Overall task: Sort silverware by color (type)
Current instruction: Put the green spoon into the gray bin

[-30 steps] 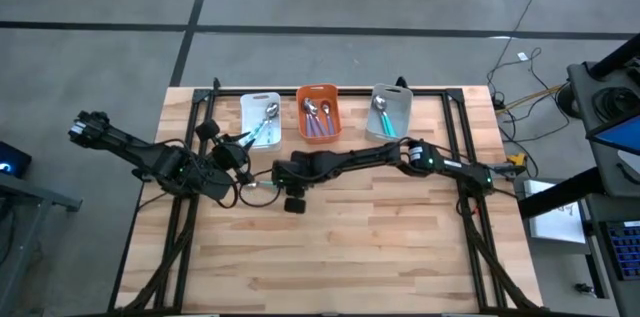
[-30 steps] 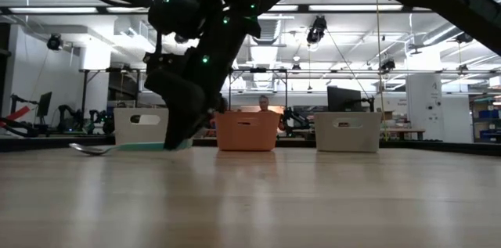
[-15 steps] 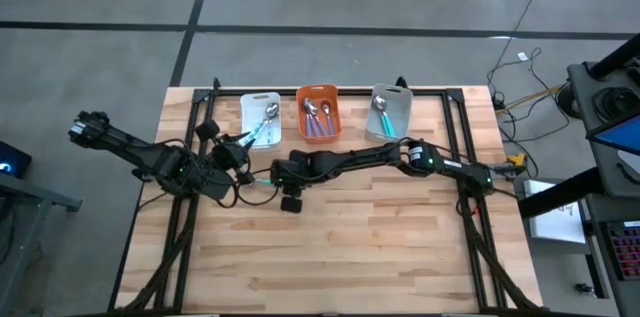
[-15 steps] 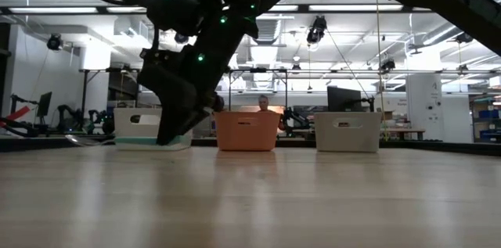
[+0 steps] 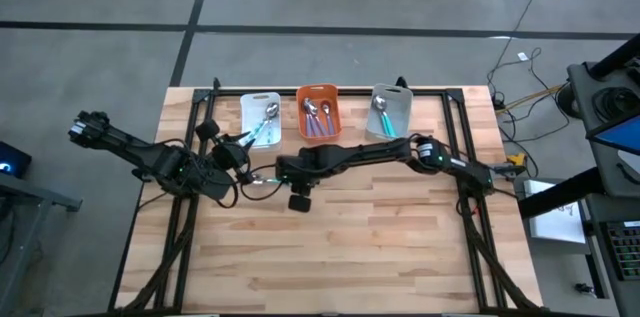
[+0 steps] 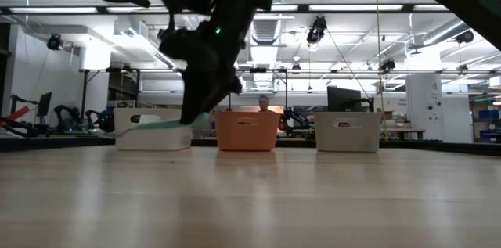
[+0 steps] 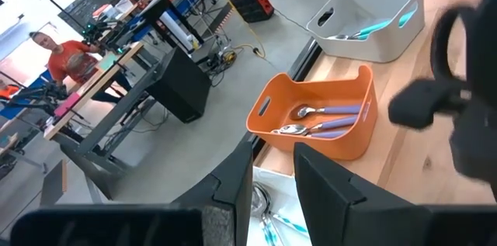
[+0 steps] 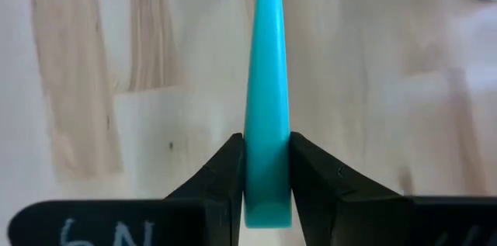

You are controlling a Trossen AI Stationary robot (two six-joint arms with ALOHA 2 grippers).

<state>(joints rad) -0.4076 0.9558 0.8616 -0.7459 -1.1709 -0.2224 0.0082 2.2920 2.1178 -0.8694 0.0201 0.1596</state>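
Beyond end effector (image 8: 267,170), spoon (image 8: 268,83) bowl cropped.

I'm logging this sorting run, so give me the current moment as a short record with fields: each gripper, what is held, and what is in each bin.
right gripper: shut on the teal spoon, above the table
left gripper: at the table's left, near the white bin, holding nothing visible
white bin: spoons with light-blue handles
orange bin: spoons with purple handles
grey bin: spoons with teal handles
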